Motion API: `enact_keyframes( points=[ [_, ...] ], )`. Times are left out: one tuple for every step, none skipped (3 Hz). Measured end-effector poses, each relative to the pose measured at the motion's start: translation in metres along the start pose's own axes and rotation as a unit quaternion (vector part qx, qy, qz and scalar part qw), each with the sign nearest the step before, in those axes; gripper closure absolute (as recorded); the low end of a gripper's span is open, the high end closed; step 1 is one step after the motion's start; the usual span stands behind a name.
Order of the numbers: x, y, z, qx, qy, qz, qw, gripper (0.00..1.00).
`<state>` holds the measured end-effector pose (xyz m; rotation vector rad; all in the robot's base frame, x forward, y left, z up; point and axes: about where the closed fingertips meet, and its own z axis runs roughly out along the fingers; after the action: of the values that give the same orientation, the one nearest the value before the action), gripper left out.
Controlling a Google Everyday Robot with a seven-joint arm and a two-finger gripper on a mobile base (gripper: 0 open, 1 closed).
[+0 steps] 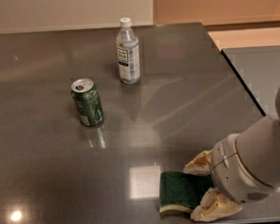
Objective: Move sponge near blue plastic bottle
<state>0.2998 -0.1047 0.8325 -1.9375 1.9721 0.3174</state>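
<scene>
The sponge [179,191], dark green on top with a pale yellow foam edge, lies flat near the table's front edge, right of centre. My gripper [202,186] is at its right end, open, with one tan finger [197,163] behind the sponge and the other [212,207] in front, straddling its right side. The blue plastic bottle [127,52], clear with a white cap and a white-and-blue label, stands upright at the back centre, far from the sponge.
A green drink can [87,102] stands upright left of centre, in front and left of the bottle. The dark grey table [48,151] ends at a right edge near my arm [255,164]. A lower grey surface [265,74] lies to the right.
</scene>
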Motion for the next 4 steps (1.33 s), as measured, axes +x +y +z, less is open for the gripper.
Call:
enact_keyframes(
  points=[
    [0.000, -0.001, 0.000, -0.002, -0.001, 0.004, 1.0000, 0.65],
    [-0.003, -0.012, -0.010, 0.008, -0.004, 0.009, 0.9999, 0.87],
    [-0.012, -0.037, -0.030, 0.029, -0.003, 0.017, 0.9994, 1.00],
    [-0.022, -0.074, -0.045, 0.052, -0.001, 0.023, 0.9983, 1.00]
  ],
)
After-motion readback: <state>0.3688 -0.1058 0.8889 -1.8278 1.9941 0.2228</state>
